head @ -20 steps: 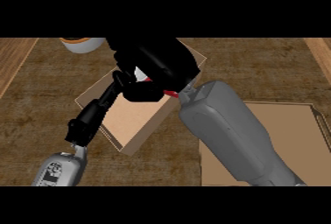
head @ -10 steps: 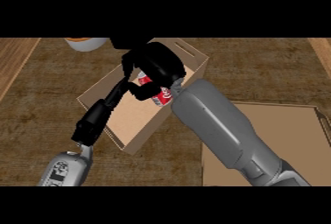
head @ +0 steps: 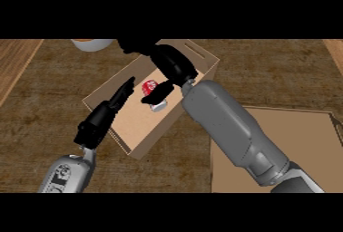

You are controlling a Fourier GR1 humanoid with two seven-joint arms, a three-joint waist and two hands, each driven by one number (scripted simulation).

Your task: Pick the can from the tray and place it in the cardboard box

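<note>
The red can (head: 150, 86) lies tilted inside the open cardboard box (head: 118, 134), its silver end toward me. My right hand (head: 171, 63) hangs over the box with its fingers stretched up and away from the can. Only its thumb (head: 159, 93) lies across the can. My left hand (head: 102, 118) rests at the box's left wall, its fingers straight and pointing up along the edge. The flat brown tray (head: 295, 136) sits at the lower right, partly hidden under my right forearm.
A white bowl with an orange inside (head: 91, 44) stands just beyond the box at the top. Lighter wooden strips border the dark counter at the far left and right.
The right hand carried the can down into the box, then spread its fingers and lifted away from it. The left hand stayed by the box's left wall.
</note>
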